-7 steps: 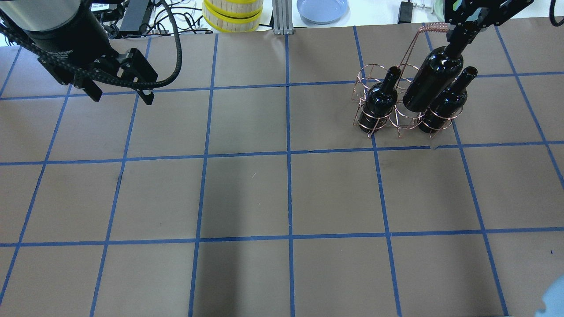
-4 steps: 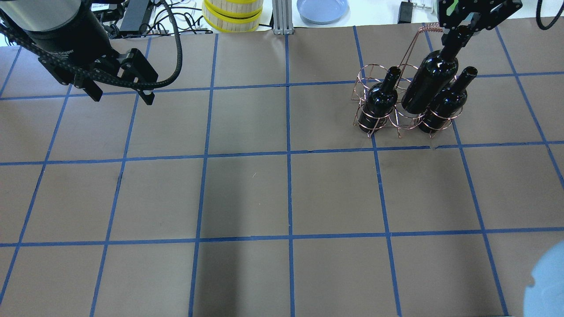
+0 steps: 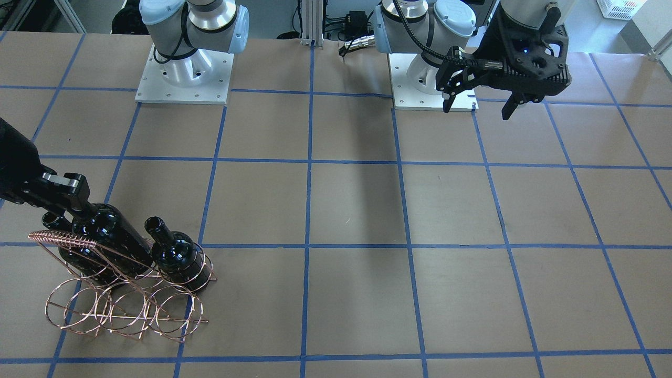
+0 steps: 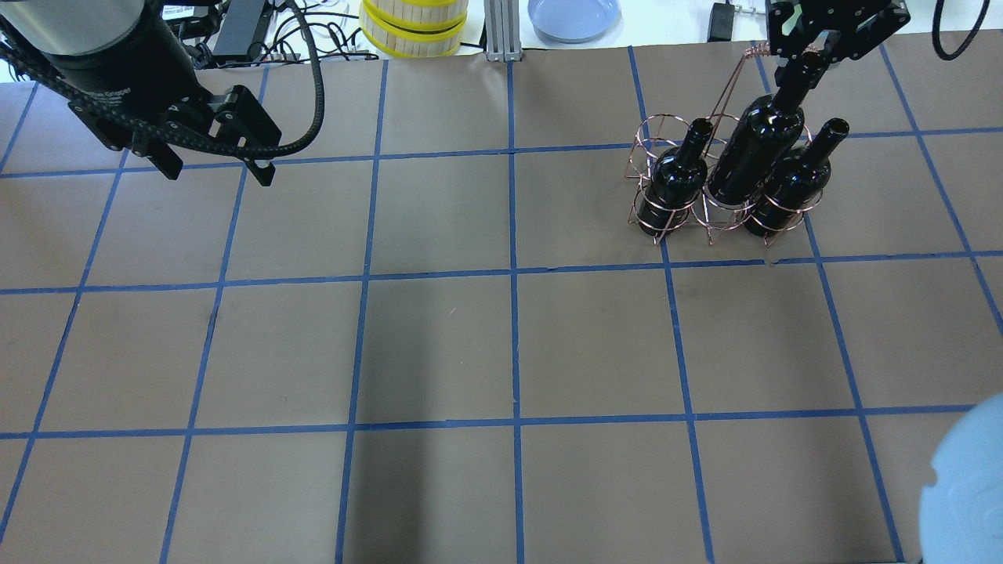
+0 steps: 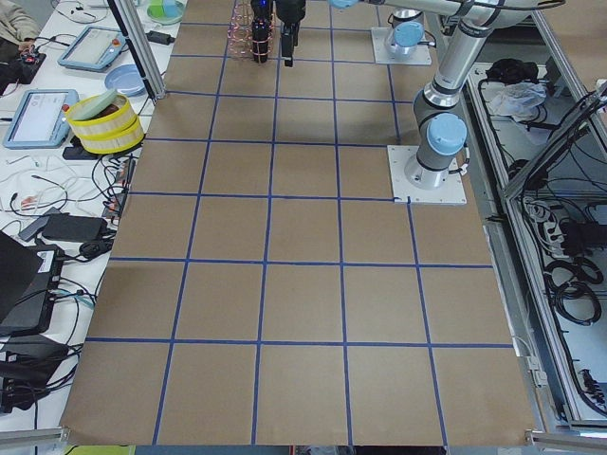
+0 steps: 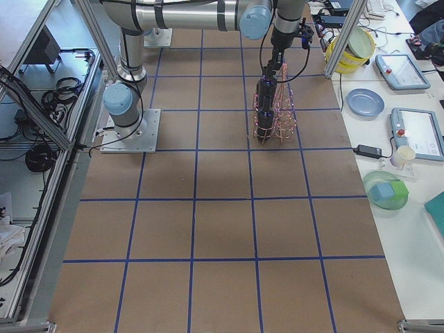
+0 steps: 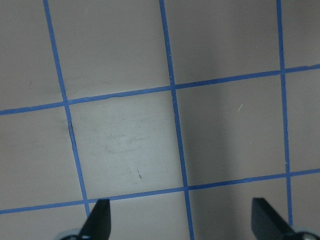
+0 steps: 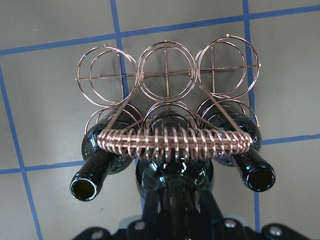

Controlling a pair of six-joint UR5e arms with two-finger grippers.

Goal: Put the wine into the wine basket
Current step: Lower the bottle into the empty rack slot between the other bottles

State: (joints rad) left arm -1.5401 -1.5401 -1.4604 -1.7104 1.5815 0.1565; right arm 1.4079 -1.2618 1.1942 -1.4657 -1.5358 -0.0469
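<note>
The copper wire wine basket [image 4: 647,142] stands at the table's far right. Near-black bottles sit in its left [image 4: 672,180] and right [image 4: 791,186] near rings. My right gripper [image 4: 801,64] is shut on the neck of a third wine bottle [image 4: 754,157], which leans in the middle ring between them. In the right wrist view the coil-wrapped handle [image 8: 172,142] crosses above this bottle [image 8: 172,177]. In the front view the held bottle [image 3: 113,239] hides most of one neighbour. My left gripper [image 4: 218,172] is open and empty, far left, above bare table; its fingertips [image 7: 102,216] show in the left wrist view.
Beyond the table's back edge are a yellow-rimmed stack [image 4: 413,27] and a blue plate [image 4: 573,16]. A blurred pale blue shape [image 4: 964,486] intrudes at the overhead view's bottom right corner. The basket's back row of rings [image 8: 166,72] holds nothing.
My right gripper has lowered the held bottle down into the basket's middle ring, so it now stands more upright between the other two. The pale blue shape grew. The left arm stayed still.
</note>
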